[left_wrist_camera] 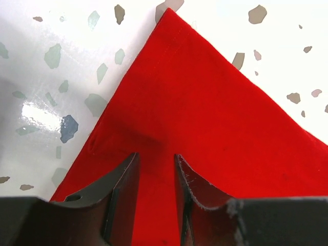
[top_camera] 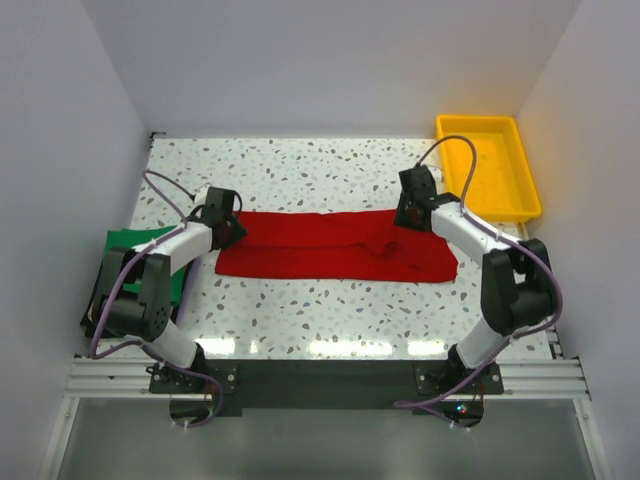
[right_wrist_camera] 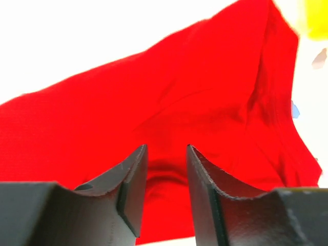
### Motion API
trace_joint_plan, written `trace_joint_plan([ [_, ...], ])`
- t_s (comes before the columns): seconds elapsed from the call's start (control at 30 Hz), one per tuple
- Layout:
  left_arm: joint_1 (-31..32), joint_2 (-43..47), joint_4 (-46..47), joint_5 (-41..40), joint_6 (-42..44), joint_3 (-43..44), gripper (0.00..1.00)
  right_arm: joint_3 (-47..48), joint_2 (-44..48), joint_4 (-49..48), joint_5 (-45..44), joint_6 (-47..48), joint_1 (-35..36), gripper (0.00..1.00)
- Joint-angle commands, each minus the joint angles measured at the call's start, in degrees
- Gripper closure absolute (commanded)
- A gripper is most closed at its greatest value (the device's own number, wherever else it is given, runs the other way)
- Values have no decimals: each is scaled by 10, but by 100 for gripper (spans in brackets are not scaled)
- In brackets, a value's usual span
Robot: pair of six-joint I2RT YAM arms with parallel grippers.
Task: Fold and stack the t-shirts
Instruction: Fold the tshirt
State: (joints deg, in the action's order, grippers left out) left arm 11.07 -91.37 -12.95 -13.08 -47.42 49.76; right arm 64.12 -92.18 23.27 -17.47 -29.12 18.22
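Fingers of the left gripper stand close together, and cloth of the red shirt fills the narrow gap. The gripper is part open over the shirt's left end. The right gripper is closing just above the shirt's far right corner, where the cloth bunches into folds. In its wrist view the table is washed out to white, and the shirt's edge is hard to follow. From above, the red shirt lies as a long band across the middle of the table, between both grippers. The green shirt lies at the left table edge, mostly covered by the left arm, so its shape cannot be told. A yellow tray stands at the far right corner, apart from the red shirt.
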Motion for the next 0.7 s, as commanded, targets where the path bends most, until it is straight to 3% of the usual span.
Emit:
trace_joint_plan([
  [0.0, 4, 20, 13, 6, 0, 20, 62, 25, -42, 28, -5, 15, -1, 62],
  [0.13, 4, 20, 14, 11, 0, 19, 63, -14, -46, 4, 24, 11, 3, 68],
  [0.67, 4, 24, 13, 9, -2, 17, 63, -191, 139, -31, 128, -10, 32, 70],
])
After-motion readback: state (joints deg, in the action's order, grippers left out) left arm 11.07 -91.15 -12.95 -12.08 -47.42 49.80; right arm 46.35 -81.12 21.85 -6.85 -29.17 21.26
